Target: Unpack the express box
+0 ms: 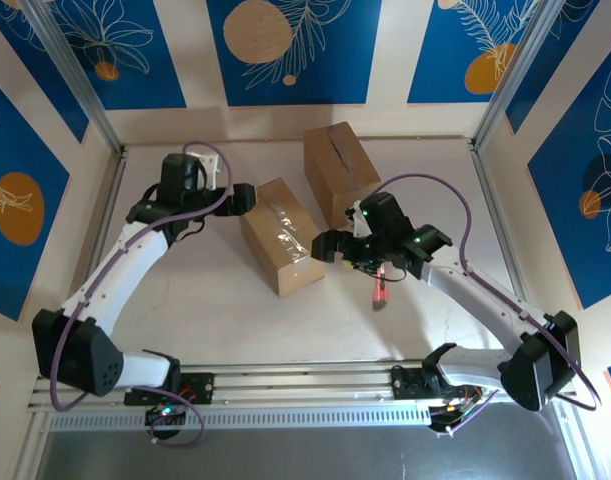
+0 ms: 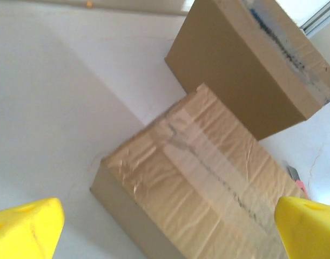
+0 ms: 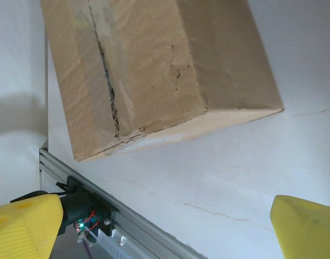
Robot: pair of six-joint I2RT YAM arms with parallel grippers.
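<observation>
**Zero grip, all flaps shut**

The express box (image 1: 281, 236) sits mid-table, skewed to the edges, w/ clear tape along the top seam and flaps shut. 2nd carton (image 1: 340, 170) is just beside it twd the far edge, dark line along its top, also shut. L tool (image 1: 247, 196) hovers at the express box's far-left end. Its yellow fingers (image 2: 24, 226) are spread wide, w/ the box top below them. R tool (image 1: 330, 246) is at the box's right side, fingers wide apart too, holding nothing. A small red item (image 1: 380, 290) lies on the table (image 1: 235, 320), nearer the near edge than R tool.
</observation>
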